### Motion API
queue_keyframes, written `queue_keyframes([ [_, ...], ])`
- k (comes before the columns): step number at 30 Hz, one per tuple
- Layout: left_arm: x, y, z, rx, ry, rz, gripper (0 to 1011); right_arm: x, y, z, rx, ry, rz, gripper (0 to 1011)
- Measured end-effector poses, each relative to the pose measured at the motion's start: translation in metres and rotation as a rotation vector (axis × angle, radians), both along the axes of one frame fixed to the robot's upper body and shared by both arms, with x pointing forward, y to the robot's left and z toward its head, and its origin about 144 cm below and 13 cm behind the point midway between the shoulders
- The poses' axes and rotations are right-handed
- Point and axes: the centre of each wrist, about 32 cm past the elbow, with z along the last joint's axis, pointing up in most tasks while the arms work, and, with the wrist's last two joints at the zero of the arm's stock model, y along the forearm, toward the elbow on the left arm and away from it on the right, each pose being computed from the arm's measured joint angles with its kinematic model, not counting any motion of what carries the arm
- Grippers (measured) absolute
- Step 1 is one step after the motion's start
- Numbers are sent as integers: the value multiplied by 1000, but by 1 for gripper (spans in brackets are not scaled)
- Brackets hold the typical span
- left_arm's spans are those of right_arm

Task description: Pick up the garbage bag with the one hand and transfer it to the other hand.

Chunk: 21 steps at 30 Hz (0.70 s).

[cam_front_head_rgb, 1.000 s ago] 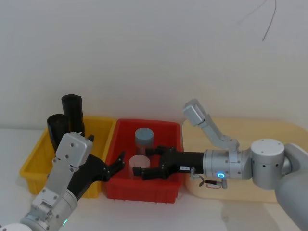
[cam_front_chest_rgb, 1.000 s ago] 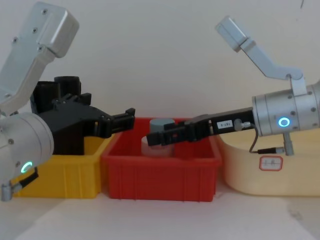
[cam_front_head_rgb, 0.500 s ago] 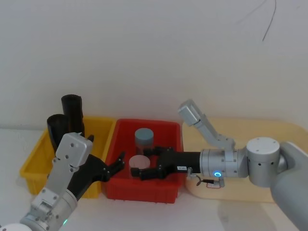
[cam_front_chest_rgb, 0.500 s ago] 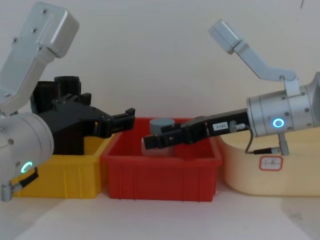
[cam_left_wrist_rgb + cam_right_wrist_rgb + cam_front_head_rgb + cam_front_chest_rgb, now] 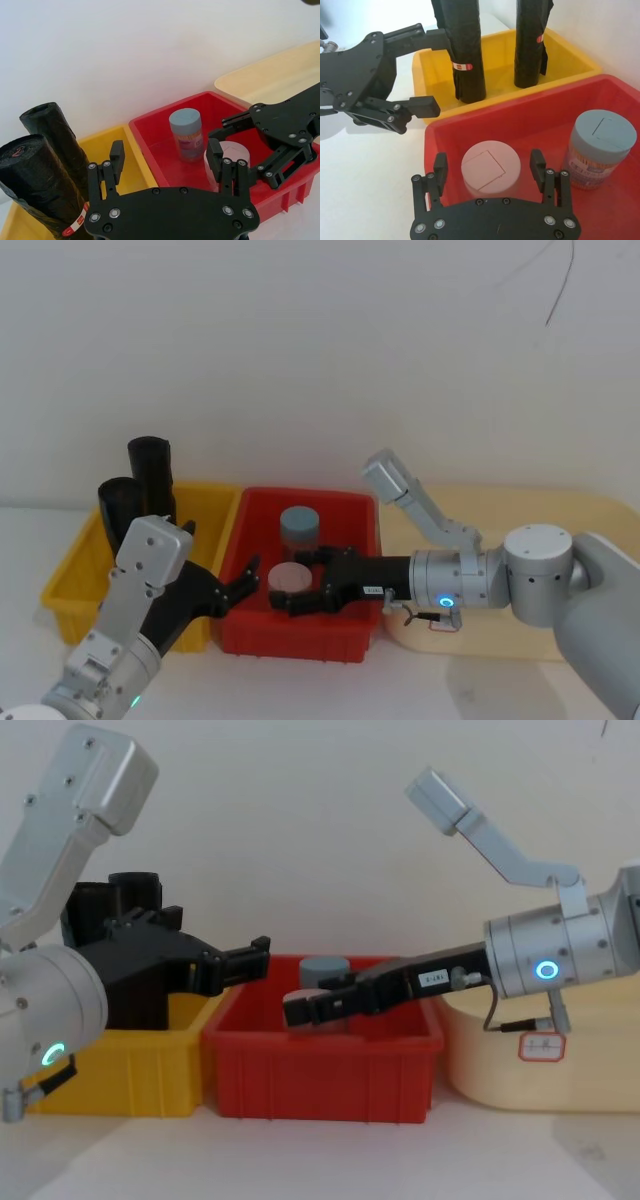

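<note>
Sitting at the start of the pick-up, nothing gripped: right gripper [image 5: 292, 583] spread, low in the red bin [image 5: 300, 636], straddling a pink-lidded jar [image 5: 491, 167]; left gripper [image 5: 245, 580] also spread, hovering by the gap between red bin and yellow bin [image 5: 65, 585]. Calls next, probably, for closing the right gripper round the pink-lidded jar; garbage bag [image 5: 150, 472] black, tightly rolled, one of two standing upright close together in the yellow bin, clear of both grippers.
</note>
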Motion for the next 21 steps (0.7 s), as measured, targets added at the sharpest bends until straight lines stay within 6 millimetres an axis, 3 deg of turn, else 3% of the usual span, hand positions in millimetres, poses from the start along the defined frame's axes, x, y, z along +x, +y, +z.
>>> queue_keyframes([
  [12,0,0,0,0,0,0,1001,2,1,-2,3,8,-10,1002],
  [21,0,0,0,0,0,0,1001,3,1,-3,4,10,-13,804],
])
